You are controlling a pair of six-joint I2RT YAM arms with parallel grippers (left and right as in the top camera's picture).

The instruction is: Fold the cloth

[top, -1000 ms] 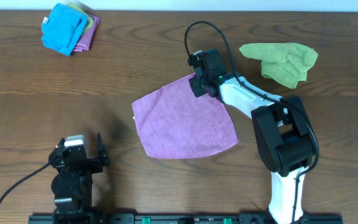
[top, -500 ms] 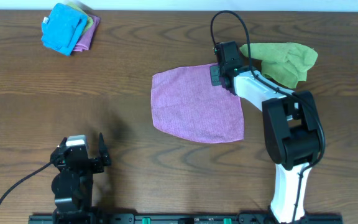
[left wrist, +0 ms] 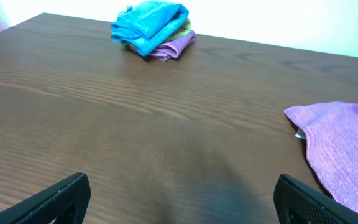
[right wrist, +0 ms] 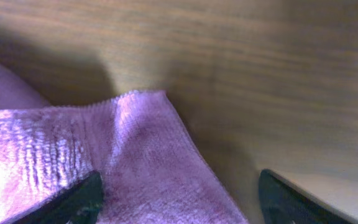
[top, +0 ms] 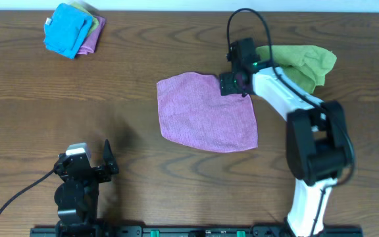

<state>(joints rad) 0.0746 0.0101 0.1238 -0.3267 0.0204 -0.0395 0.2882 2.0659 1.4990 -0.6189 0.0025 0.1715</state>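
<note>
The pinkish-purple cloth [top: 206, 112] lies spread flat in the middle of the table. My right gripper [top: 233, 83] hovers over its far right corner, open. In the right wrist view that corner [right wrist: 129, 155] lies loose on the wood between my right gripper's [right wrist: 179, 196] widely parted fingers [right wrist: 79, 198]. My left gripper [top: 84, 160] rests near the table's front left edge, open and holding nothing. From the left wrist view my left gripper [left wrist: 179, 202] faces bare wood, with the cloth's far left corner and its small white tag [left wrist: 299, 133] off to the right.
A crumpled lime-green cloth [top: 301, 64] lies just right of the right gripper. A pile of folded cloths with a bright blue one on top [top: 68, 29] sits at the far left corner, also seen from the left wrist [left wrist: 151, 28].
The right gripper dragged the cloth's corner rightward and back, spreading the cloth out, then opened and let the corner go. The left arm has not moved.
</note>
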